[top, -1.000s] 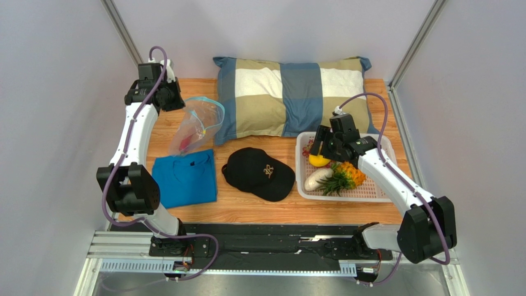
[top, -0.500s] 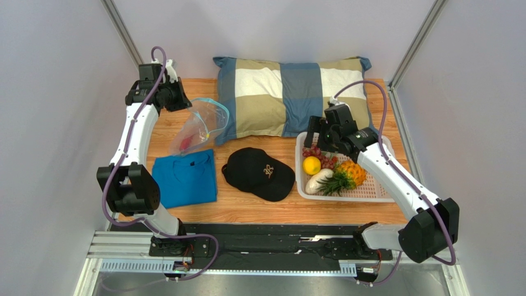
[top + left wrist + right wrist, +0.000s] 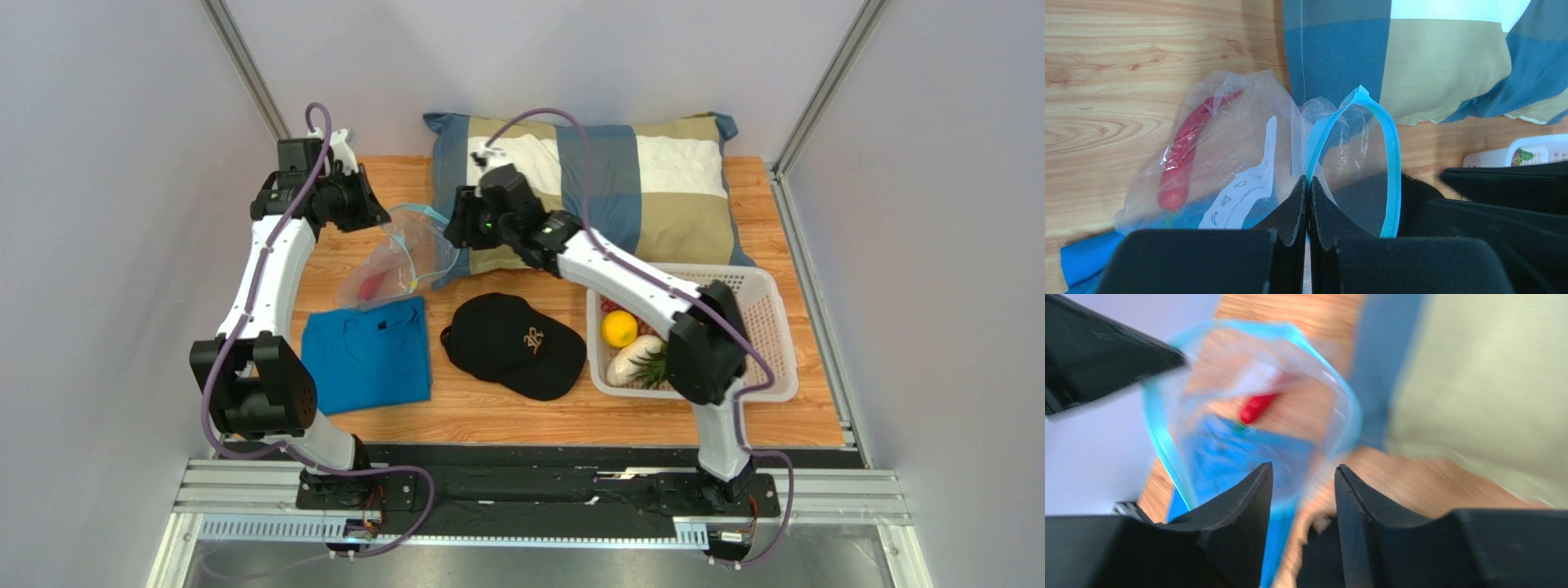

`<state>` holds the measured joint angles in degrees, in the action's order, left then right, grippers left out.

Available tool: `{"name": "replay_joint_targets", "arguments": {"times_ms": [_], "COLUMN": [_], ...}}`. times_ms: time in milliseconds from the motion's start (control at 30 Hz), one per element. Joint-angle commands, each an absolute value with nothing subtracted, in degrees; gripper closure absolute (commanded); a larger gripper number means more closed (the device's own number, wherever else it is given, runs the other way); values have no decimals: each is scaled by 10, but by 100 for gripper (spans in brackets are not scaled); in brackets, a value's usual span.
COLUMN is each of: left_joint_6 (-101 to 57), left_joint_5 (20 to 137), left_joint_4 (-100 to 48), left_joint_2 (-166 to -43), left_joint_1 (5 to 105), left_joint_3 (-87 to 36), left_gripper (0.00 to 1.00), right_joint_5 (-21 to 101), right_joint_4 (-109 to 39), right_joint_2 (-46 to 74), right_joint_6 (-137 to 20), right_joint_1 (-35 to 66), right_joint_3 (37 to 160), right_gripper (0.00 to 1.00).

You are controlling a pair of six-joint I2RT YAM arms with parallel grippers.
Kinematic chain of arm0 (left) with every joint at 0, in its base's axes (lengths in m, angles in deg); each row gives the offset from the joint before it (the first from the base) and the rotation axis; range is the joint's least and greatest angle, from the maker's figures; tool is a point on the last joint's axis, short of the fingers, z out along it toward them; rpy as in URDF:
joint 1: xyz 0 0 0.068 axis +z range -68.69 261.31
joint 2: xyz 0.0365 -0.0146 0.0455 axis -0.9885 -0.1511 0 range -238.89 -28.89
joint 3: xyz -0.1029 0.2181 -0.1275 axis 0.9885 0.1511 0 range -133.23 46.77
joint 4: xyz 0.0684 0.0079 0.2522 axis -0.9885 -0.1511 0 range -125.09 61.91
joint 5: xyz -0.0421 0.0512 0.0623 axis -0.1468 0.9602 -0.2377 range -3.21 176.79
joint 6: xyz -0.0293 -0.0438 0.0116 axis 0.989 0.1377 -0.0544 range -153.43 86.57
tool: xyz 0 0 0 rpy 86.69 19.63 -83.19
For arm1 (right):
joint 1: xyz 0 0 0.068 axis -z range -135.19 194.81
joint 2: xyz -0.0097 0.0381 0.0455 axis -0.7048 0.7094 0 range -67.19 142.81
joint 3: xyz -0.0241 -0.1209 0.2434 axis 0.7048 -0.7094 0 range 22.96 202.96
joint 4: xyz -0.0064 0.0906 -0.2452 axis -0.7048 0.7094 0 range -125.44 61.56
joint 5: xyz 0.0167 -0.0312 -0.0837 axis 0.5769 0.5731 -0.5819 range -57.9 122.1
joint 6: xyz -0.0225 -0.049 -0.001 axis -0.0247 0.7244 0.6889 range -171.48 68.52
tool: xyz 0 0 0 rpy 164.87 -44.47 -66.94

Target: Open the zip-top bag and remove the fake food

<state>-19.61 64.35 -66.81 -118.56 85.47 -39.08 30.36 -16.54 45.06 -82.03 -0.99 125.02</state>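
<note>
As its mouth stands spread in a loop, I record the zip-top bag [image 3: 395, 263] as opened. It lies on the table [image 3: 491, 410] beside the pillow [image 3: 613, 184], mouth end lifted. The left hand [image 3: 1308, 202] is clamped on the teal zip strip, fingers pressed together on the plastic. The right hand [image 3: 1303, 478] sits at the mouth, fingers apart, gripping nothing I can see. The lemon [image 3: 620, 328] and cream-white vegetable [image 3: 632, 358] lie in the white basket [image 3: 767, 319]. The red chili [image 3: 1183, 153] lies inside the bag; I judge it the remaining item.
</note>
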Motion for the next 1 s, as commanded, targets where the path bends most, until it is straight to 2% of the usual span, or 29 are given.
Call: {"name": "replay_joint_targets", "arguments": {"times_ms": [0, 167, 400, 533, 567, 600, 633, 667, 700, 800, 833, 933, 967], "left_joint_6": [-192, -181, -154, -147, -142, -125, -116, -105, -94, -80, -86, -110, -130], "left_joint_5": [617, 604, 565, 540, 545, 559, 570, 579, 580, 619, 633, 689, 712], "left_joint_4": [-646, -640, -623, -618, -625, -631, -632, -629, -630, -661, -678, -766, -824], "left_joint_2": [-1151, -1145, -1147, -1143, -1144, -1142, -1139, -1138, -1141, -1174, -1204, -1291, -1317], "left_joint_1": [856, 856, 854, 842, 843, 846, 853, 874, 889, 934, 942, 956, 955], "left_joint_3": [-387, -389, -389, -379, -379, -380, -381, -383, -387, -422, -453, -524, -545], "left_gripper": [100, 100, 100, 100, 95, 85, 63, 49, 42, 45, 58, 76, 78], "right_joint_5": [350, 385, 392, 383, 380, 376, 373, 374, 373, 377, 381, 397, 402], "right_joint_4": [-218, -238, -288, -291, -290, -293, -298, -302, -308, -318, -323, -334, -337], "right_joint_2": [553, 663, 730, 778, 786, 797, 801, 803, 805, 812, 814, 820, 826], "right_joint_6": [-841, -880, -905, -918, -921, -923, -930, -934, -938, -940, -938, -942, -944], "right_joint_1": [-29, -48, -60, -61, -61, -60, -59, -56, -55, -50, -49, -49, -48], "right_joint_3": [1419, 1479, 1491, 1538, 1552, 1554, 1553, 1552, 1551, 1547, 1546, 1550, 1550], "right_gripper": [71, 80, 89, 89, 89, 89, 89, 89, 89, 89, 89, 88, 88]}}
